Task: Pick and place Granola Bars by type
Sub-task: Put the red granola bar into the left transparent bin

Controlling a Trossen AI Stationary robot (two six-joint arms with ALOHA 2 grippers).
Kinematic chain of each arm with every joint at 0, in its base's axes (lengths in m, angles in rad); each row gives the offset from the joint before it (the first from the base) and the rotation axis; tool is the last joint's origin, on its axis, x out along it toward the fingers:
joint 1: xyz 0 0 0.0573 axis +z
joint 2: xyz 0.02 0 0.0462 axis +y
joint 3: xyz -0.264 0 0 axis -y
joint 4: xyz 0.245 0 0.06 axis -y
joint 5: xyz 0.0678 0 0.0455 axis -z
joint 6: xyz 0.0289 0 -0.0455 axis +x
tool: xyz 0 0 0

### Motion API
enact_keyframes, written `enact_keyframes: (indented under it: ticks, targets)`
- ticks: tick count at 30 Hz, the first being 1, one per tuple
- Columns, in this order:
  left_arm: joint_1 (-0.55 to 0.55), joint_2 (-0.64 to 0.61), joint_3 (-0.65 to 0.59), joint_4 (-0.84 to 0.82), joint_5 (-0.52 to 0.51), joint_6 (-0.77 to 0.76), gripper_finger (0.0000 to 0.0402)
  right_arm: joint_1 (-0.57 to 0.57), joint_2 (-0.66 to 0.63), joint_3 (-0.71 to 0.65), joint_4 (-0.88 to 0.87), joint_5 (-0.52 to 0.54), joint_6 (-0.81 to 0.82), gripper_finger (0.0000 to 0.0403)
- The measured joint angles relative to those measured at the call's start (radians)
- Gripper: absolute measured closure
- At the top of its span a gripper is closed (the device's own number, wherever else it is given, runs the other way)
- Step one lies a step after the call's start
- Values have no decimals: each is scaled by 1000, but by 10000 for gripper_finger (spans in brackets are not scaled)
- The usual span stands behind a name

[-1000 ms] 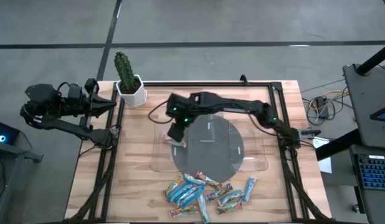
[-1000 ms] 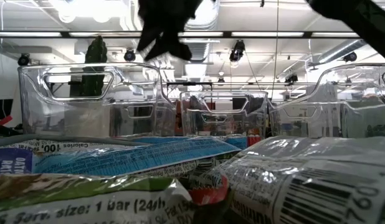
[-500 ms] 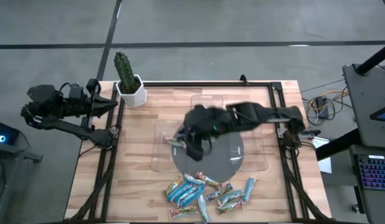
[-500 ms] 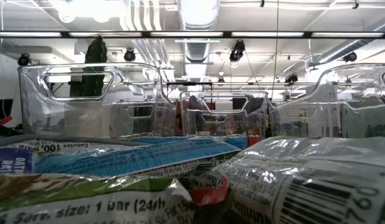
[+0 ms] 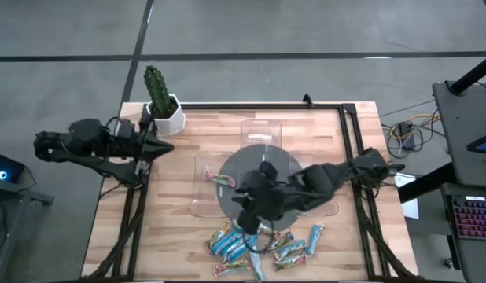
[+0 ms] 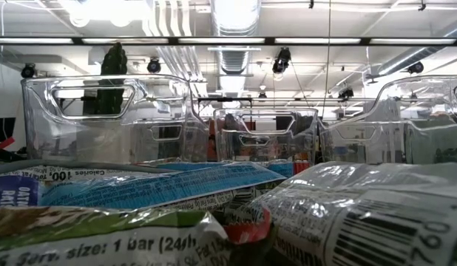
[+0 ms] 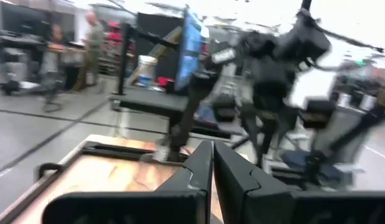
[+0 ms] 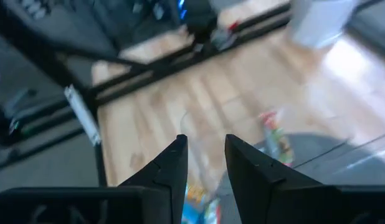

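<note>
The granola bars (image 5: 255,244) lie in a loose heap near the table's near edge, with blue, green, red-orange and silvery wrappers; they fill the foreground of the low view (image 6: 147,188). One more bar (image 5: 222,180) lies flat in the left clear tray and also shows in the right wrist view (image 8: 273,140). My right gripper (image 5: 248,222) hovers open over the heap's far edge (image 8: 205,155), with nothing between its fingers. My left gripper (image 5: 166,146) is shut (image 7: 212,168) and sits above the table's left edge, beside the cactus pot.
Three clear plastic trays (image 5: 208,196) (image 5: 261,132) (image 5: 325,200) stand around a grey disc (image 5: 255,161) at mid-table; in the low view they rise behind the bars (image 6: 103,118). A cactus in a white pot (image 5: 163,106) stands at the far left corner. Black frame rails (image 5: 349,134) border the table.
My right gripper has swung from above the left clear tray toward the table's near edge and now hangs over the heap of bars; it has left the low view. My left arm has reached rightward, in over the table's left edge. The single bar has stayed in the left tray.
</note>
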Motion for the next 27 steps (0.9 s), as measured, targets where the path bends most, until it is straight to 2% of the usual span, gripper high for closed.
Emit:
enact_keyframes:
  ticks: [8,12,14,19,22,27]
  targets:
    - [0,110,91,1,21,1,402,101,-179,-25,-99,267,-34,290]
    - [0,151,117,1,21,1,402,192,-308,-137,-134,439,-33,289]
    - [0,168,126,0,19,1,402,227,-390,-226,-145,474,-30,292]
    - [0,197,145,22,11,1,402,241,-622,-477,-149,436,41,305]
    - [0,206,149,78,12,-22,402,241,-750,-624,-62,410,43,317]
    - [0,227,149,171,13,10,402,241,-947,-845,208,260,-159,336]
